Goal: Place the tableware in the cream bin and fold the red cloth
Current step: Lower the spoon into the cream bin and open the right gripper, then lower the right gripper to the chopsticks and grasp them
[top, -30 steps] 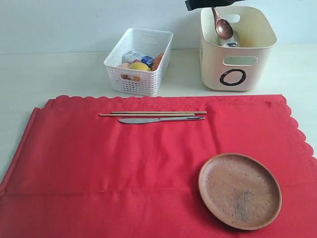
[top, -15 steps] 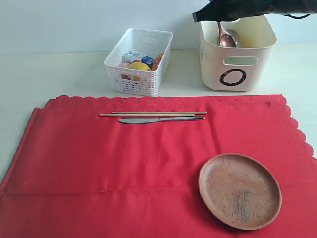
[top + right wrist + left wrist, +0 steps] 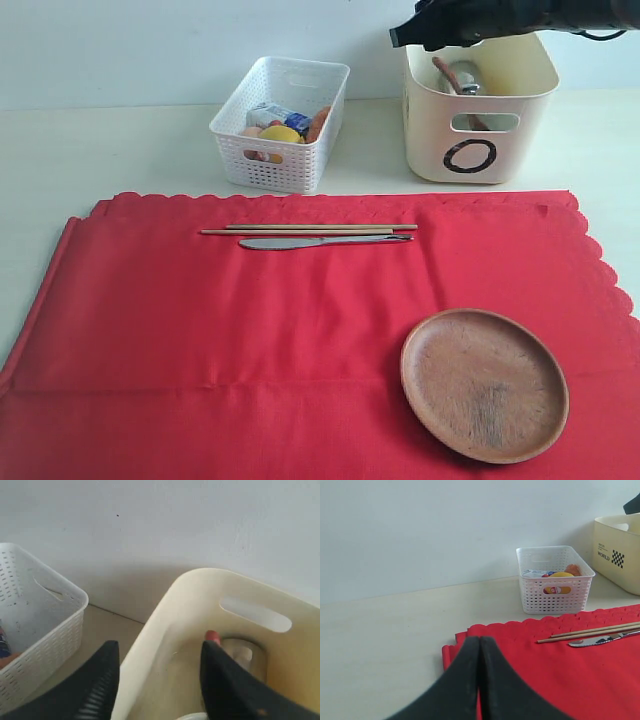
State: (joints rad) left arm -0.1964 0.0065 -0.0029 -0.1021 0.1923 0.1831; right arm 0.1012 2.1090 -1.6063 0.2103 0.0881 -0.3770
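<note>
step: tableware into bin | right hand (image 3: 159, 677) parted, empty, above cream bin (image 3: 480, 150) (dark spoon (image 3: 447, 70) lies inside) | left hand (image 3: 479, 680) closed, empty | next: fetch chopsticks (image 3: 310, 230), knife (image 3: 320, 242) or plate (image 3: 485, 385) off red cloth (image 3: 200, 340)

bright, even, soft light; only faint shadows under the wooden plate (image 3: 485, 385) and beside the white basket (image 3: 280, 150). exterior view sharp, right wrist view slightly soft.

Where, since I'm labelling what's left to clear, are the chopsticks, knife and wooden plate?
chopsticks (image 3: 300, 231), exterior view, mid-length of the nearer stick.
knife (image 3: 325, 241), exterior view, where blade meets handle.
wooden plate (image 3: 485, 385), exterior view, bare centre.
</note>
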